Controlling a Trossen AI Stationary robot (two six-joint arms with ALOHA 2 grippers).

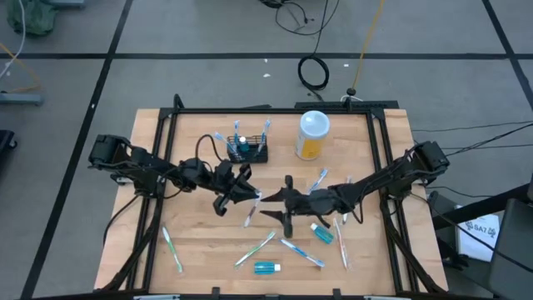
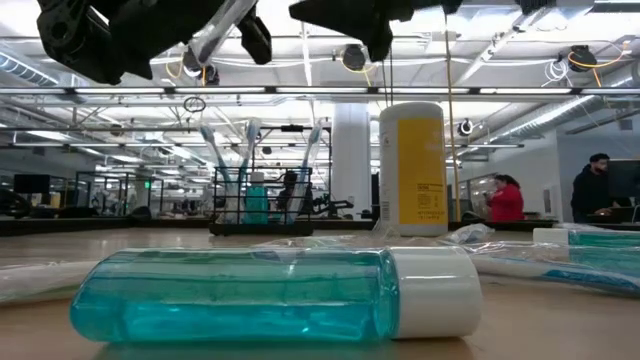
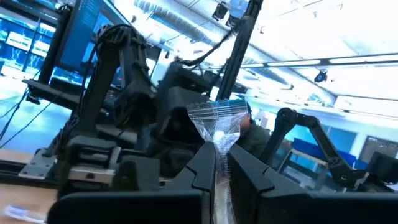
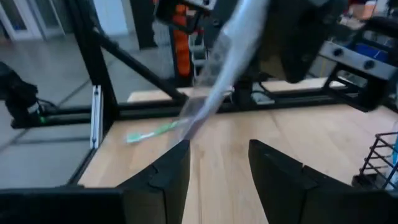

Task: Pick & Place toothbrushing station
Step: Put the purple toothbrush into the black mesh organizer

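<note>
The left claw [image 1: 240,190], fingers pressed together, pinches a clear-wrapped toothbrush [image 1: 253,200] above mid-tabletop; the right claw [image 1: 283,206], fingers spread, moves just beside it. The small black slatted toothbrushing station [image 1: 247,152] stands toward the far edge, left of the yellow white-lidded container [image 1: 312,135]. Best carry the brush upright over a free slot, clear of the brushes already standing there

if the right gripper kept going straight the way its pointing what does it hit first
Probably the wrapped toothbrush held by the left gripper; it hangs ahead of the open right gripper, though depth is unclear.
</note>
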